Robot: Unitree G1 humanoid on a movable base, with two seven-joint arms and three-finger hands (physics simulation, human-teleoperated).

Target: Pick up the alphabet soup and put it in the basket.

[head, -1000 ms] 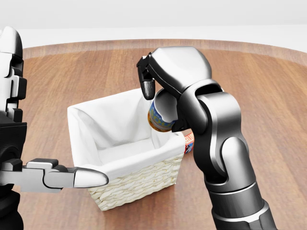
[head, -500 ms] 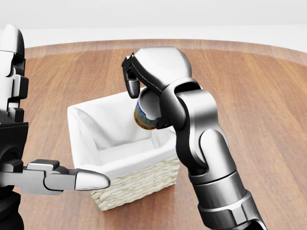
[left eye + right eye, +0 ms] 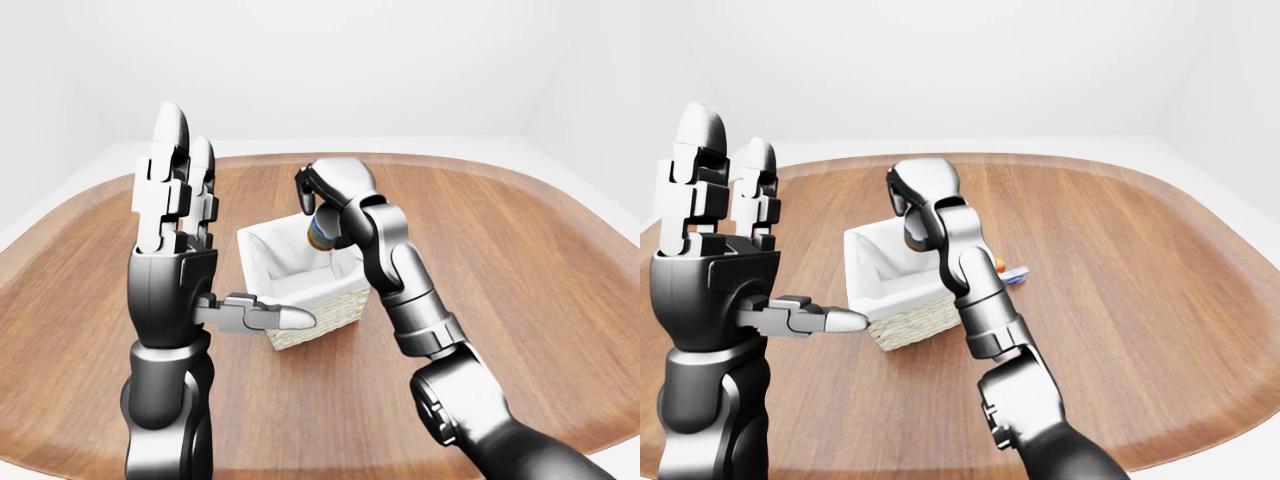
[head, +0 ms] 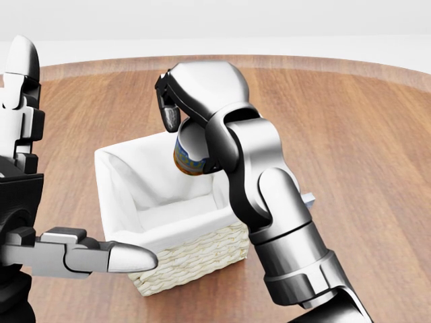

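Between right-hand fingers [image 4: 168,116], alphabet soup [image 4: 187,159], above basket [image 4: 195,254]

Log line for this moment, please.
right hand: shut on alphabet soup | soup: above basket, unreleased | left hand: open, empty, raised

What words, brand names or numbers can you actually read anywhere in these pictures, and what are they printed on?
None can be read.
Alphabet soup can, held in the right hand over the basket: blue and yellow label, print too blurred to read.
Small packages on the table behind the right arm: mostly hidden and too small to read.
Basket, its white liner, left hand and wooden table: no text.
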